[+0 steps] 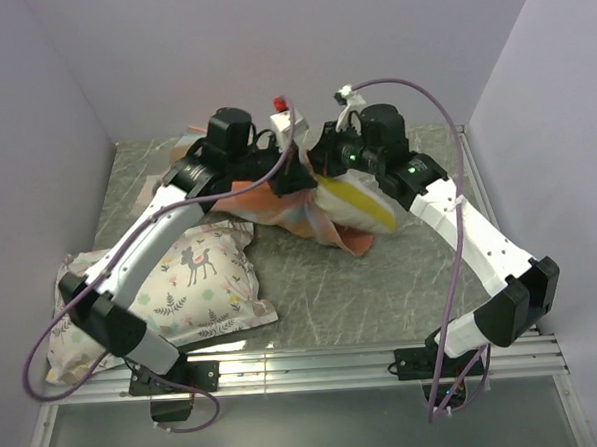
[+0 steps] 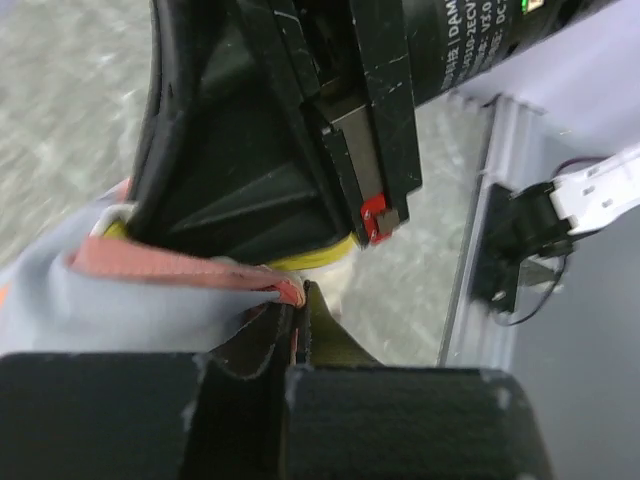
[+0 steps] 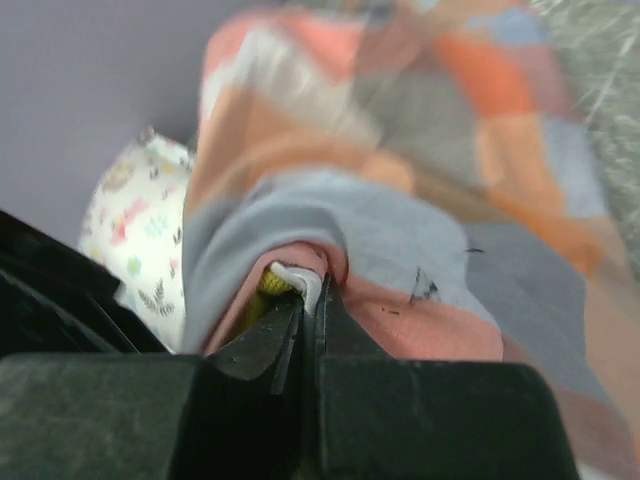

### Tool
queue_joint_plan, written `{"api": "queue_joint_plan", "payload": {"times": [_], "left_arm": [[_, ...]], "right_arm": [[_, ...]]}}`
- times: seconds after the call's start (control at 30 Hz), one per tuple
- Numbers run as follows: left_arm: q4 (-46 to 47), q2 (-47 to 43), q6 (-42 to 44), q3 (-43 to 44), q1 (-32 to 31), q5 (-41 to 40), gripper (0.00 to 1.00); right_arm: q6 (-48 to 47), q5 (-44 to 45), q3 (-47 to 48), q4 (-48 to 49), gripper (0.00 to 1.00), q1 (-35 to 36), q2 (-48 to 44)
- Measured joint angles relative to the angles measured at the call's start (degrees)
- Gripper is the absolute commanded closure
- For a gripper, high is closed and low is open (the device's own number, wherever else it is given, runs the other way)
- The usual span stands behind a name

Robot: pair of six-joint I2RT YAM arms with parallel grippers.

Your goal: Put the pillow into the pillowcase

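From overhead only, pillow (image 1: 363,202) with yellow band, partly outside pillowcase (image 1: 318,222)

Counts, top view:
- arms: 2, left arm (image 1: 149,241) and right arm (image 1: 469,235)
- grippers: 2, left gripper (image 1: 298,178) and right gripper (image 1: 326,170); 2 fingers each, 4 total
- pillows: 2, plain pillow (image 1: 362,198) with yellow band, printed pillow (image 1: 196,279)
- pillowcase (image 1: 278,210): 1, checked
- table (image 1: 382,279): 1
- base rail (image 1: 316,363): 1
- purple cables: 2, one per arm, left cable (image 1: 28,370) and right cable (image 1: 460,155)
- green LEDs (image 1: 413,165) lit on right arm: 2
- red-topped part (image 1: 280,104): 1, can't tell what it is
- walls (image 1: 269,45): 3
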Motion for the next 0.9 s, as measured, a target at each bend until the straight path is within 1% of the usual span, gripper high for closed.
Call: {"api": "queue_joint_plan", "payload": {"times": [0.13,0.23,0.3,0.43,0.5,0.57,0.63,0.73,0.8,0.9], "left_arm": [[-0.9,9.42,-2.16,10.29,-0.59,4.35,1.0],[-1.42,15.47,-3.76,17.31,-0.46,6.95,1.0],[-1.07,17.99,-5.03,19.23,-0.17,9.07,1.0],[-2.08,22.49,-6.1,21.0,0.74,11.78,1.0],[-3.54,27.47,-6.45,25.62,0.7,12.81,1.0],[-5.79,31.58,-7.28,30.4,0.57,13.81,1.0],[-5.95,33.99,-9.05,32.76,0.37,15.17,1.0],[-4.37,33.97,-11.34,34.75,-0.07,16.48,1.0],[-2.43,33.97,-12.41,38.23,-0.28,16.65,1.0],[5.22,33.97,-17.27,43.78,-0.92,16.57,1.0]], "right_arm": [[6.49,-1.33,1.01,-1.01,1.0,-5.33,-0.04],[12.87,-4.39,-2.4,1.57,1.0,-11.63,-1.27],[17.0,-6.27,-7.58,3.91,1.0,-15.41,-3.56],[25.4,-13.62,-23.08,8.98,1.0,-23.89,-8.04],[28.2,-17.7,-29.64,10.97,1.0,-26.99,-8.72],[30.1,-20.87,-33.4,12.28,1.0,-27.78,-8.85],[30.99,-21.84,-33.64,13.18,1.0,-27.15,-8.83],[34.01,-22.77,-30.49,15.93,1.0,-24.55,-8.15],[39.36,-24.22,-26.21,20.48,1.0,-23.74,-6.05],[50.18,-26.88,-21.94,30.86,1.0,-24.24,-2.84]]}}
